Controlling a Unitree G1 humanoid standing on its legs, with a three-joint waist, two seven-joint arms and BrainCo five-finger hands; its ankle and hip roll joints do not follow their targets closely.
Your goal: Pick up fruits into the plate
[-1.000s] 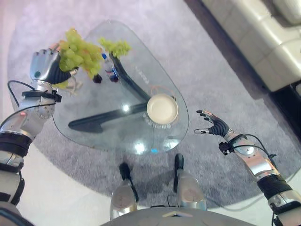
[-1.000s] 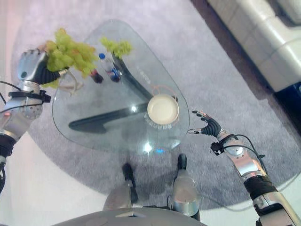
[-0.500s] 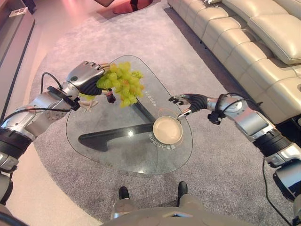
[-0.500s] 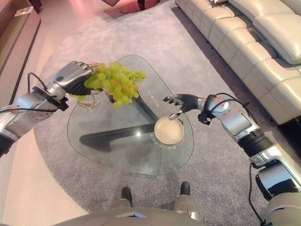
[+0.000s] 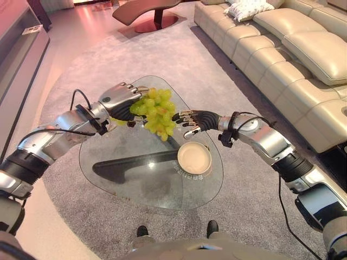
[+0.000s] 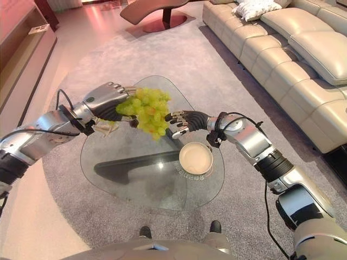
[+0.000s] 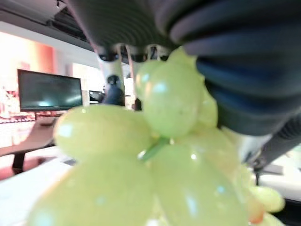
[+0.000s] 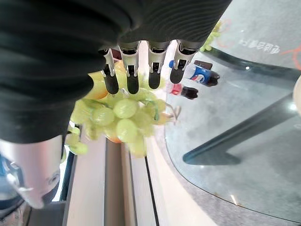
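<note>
A bunch of green grapes (image 5: 155,110) is held in the air in the centre of the frame, above the far half of the glass counter (image 5: 135,179). The bunch is made up of many pale yellow-green, glossy oval berries, packed closely and hanging down to a loose tip. It is gripped at its upper left side by the left hand (image 5: 122,100), whose fingers are curled round the berries. The right hand (image 5: 190,120) is stretched in from the right, just beside the bunch; its fingers are held nearly straight and slightly spread, their dark tips close to the grapes, and nothing is grasped by it. A round cream plate (image 5: 194,157) is seen on the counter at centre right, below and right of the bunch, with nothing lying in it. Two small bottles (image 8: 195,81) are seen standing on the counter in the right wrist view.
</note>
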